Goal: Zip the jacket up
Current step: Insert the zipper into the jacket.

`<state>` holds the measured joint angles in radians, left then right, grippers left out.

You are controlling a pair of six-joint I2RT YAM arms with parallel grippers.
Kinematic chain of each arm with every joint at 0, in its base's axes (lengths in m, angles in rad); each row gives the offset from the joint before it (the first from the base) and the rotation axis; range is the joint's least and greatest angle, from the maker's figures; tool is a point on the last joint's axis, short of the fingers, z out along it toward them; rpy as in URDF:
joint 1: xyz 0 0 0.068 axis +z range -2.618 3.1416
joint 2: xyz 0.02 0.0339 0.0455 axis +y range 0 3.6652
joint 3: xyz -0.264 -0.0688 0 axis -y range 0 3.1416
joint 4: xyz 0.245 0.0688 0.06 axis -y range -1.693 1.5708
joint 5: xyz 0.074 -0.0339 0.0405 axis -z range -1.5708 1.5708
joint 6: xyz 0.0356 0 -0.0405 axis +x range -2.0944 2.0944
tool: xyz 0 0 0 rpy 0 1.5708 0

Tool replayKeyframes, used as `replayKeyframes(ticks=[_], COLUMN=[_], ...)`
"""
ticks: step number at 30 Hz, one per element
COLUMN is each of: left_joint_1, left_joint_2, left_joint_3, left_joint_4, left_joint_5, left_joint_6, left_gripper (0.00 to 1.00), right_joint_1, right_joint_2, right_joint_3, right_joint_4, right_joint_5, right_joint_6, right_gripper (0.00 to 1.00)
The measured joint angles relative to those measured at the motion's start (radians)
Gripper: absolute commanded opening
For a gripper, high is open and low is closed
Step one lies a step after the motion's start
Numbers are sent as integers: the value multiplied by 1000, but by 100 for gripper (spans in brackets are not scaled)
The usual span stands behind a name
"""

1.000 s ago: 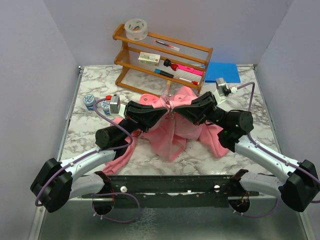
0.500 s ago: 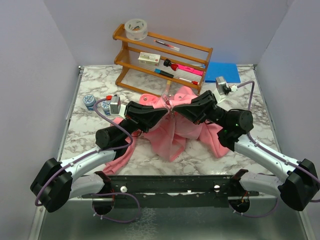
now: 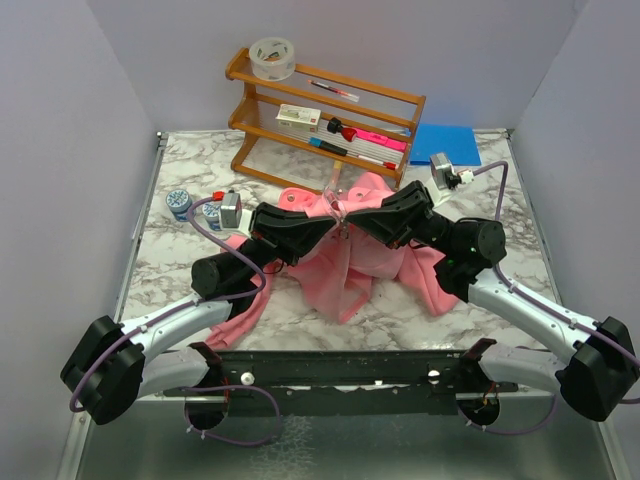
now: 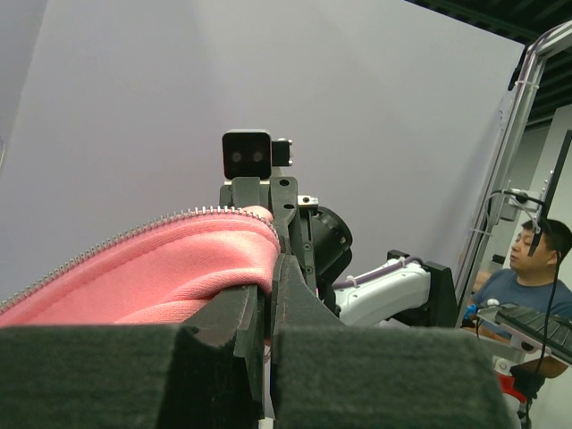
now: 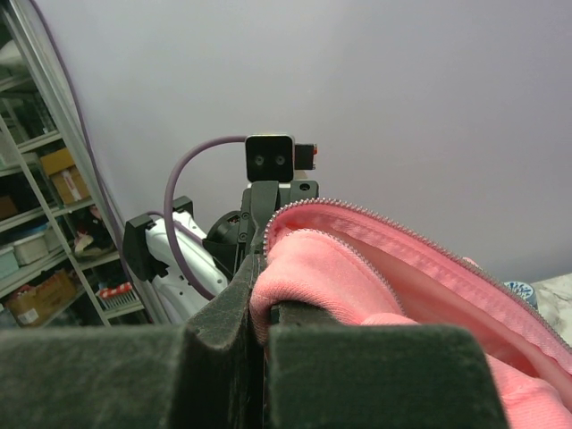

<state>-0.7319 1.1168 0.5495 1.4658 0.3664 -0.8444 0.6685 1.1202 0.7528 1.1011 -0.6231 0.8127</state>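
The jacket [image 3: 352, 268] hangs above the marble surface [image 3: 170, 265], just in front of the wooden rack [image 3: 300, 120]. Above its middle, the left pincer [image 3: 333, 222] and right pincer [image 3: 353, 217] meet tip to tip, each clamped on pink fabric beside the zipper teeth [image 4: 116, 237].

One jacket [image 3: 345, 275], one wooden rack [image 3: 243, 112], one tape roll [image 3: 272, 58]
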Motion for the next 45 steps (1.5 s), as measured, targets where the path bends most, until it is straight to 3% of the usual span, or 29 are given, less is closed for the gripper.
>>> replayKeyframes(ticks=[28, 45], left_joint_1=[-17, -17], left_joint_2=[22, 60], left_joint_3=[0, -1], left_joint_4=[20, 27], left_joint_5=[-6, -64], left_joint_6=[15, 46], left_gripper=[0, 0], right_joint_1=[0, 0], right_joint_2=[43, 5], right_joint_3=[0, 0], right_joint_4=[79, -68], right_joint_5=[29, 140], right_joint_6=[51, -8], right_gripper=[0, 0])
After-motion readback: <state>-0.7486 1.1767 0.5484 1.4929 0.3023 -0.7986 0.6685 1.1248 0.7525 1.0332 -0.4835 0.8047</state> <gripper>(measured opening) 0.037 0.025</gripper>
